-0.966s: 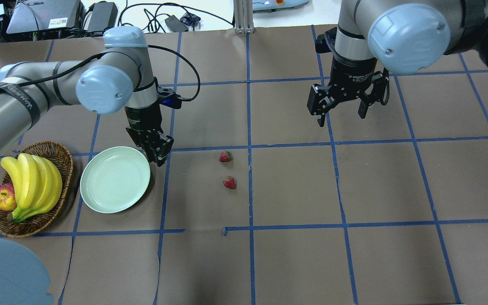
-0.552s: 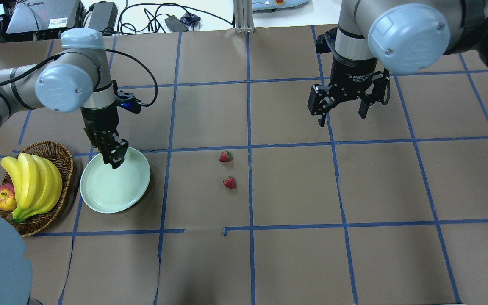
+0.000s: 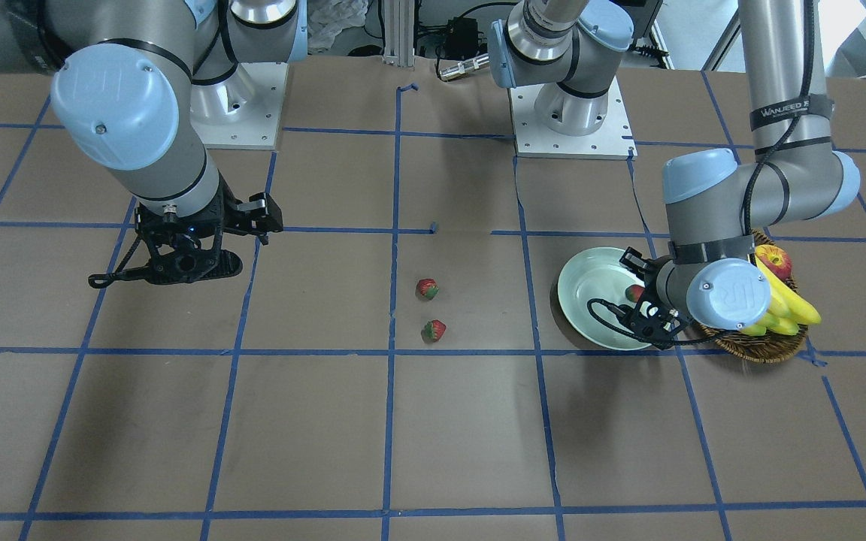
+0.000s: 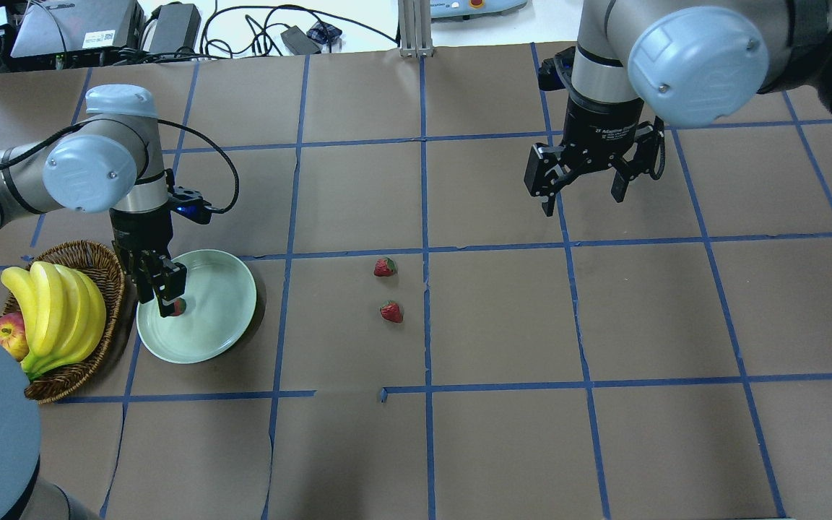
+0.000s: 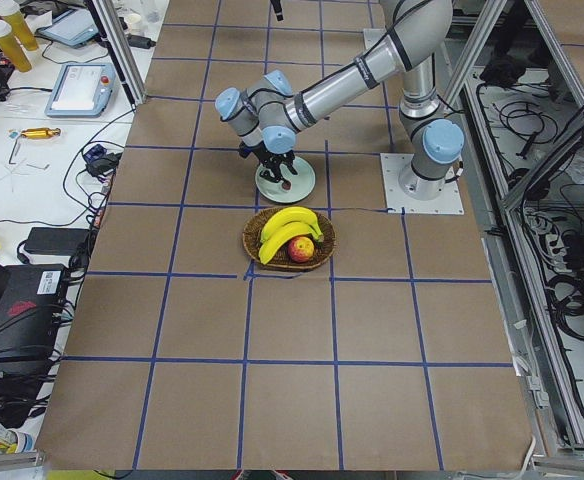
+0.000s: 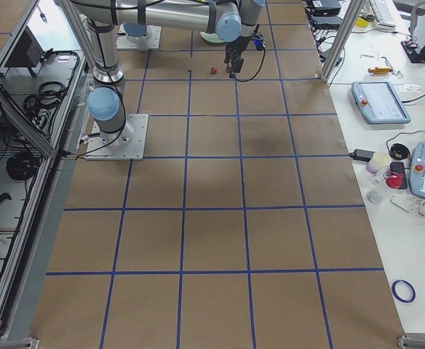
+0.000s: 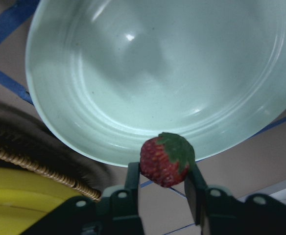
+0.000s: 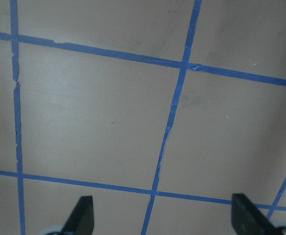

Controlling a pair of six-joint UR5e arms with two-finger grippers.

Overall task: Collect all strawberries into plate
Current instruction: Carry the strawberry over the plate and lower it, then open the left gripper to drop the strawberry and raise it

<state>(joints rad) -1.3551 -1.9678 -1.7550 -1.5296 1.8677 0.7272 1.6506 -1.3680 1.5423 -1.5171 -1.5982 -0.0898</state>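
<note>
Round, shallow, pale mint-green plate [image 4: 222,318] with a smooth glossy rim, flat on the worktop toward its left edge. One tiny red strawberry [image 7: 166,159] with a green leafy top, pinched between the two fingers of the left claw [image 7: 163,171] over the plate's left part, close to the rim; contact with the plate impossible to tell. Loose on the worktop near its middle, well apart from the plate, a second strawberry [image 4: 385,267] nearer the far edge and a third strawberry [image 4: 391,311] near it on the near-edge side, not touching.
</note>
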